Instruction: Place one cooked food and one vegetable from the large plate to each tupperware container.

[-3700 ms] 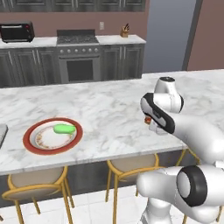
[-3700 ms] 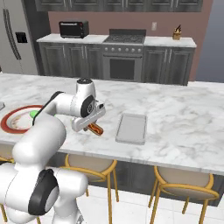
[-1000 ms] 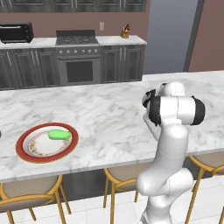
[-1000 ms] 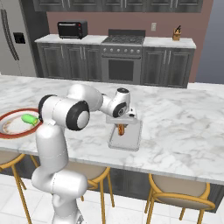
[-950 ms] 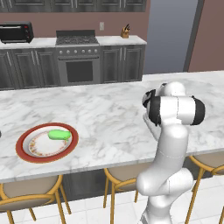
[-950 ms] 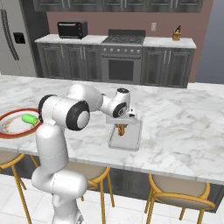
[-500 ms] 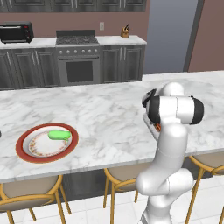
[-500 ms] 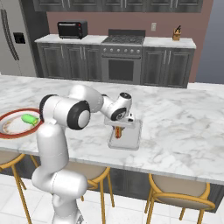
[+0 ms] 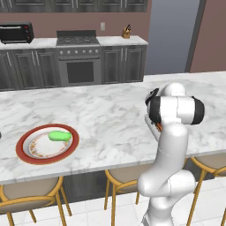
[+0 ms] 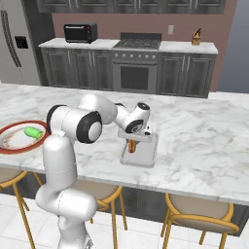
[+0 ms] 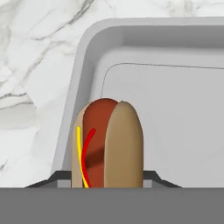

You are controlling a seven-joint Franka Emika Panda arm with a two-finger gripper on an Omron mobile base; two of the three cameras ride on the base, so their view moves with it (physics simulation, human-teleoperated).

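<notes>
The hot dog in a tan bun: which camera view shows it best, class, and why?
The hand view: the hot dog in a tan bun looms close over the light-grey tupperware container, its yellow and red stripes plain. The right base view gives a small orange sliver; the left base view, a speck behind the arm.

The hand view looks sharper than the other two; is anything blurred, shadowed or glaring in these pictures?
Hand view: the hot dog and tupperware container are crisp, without glare, with a dark shadow across the sausage. Left base view: soft, with no visible shadow beside the large plate. Right base view: equally soft; the hot dog is small under the gripper.
</notes>
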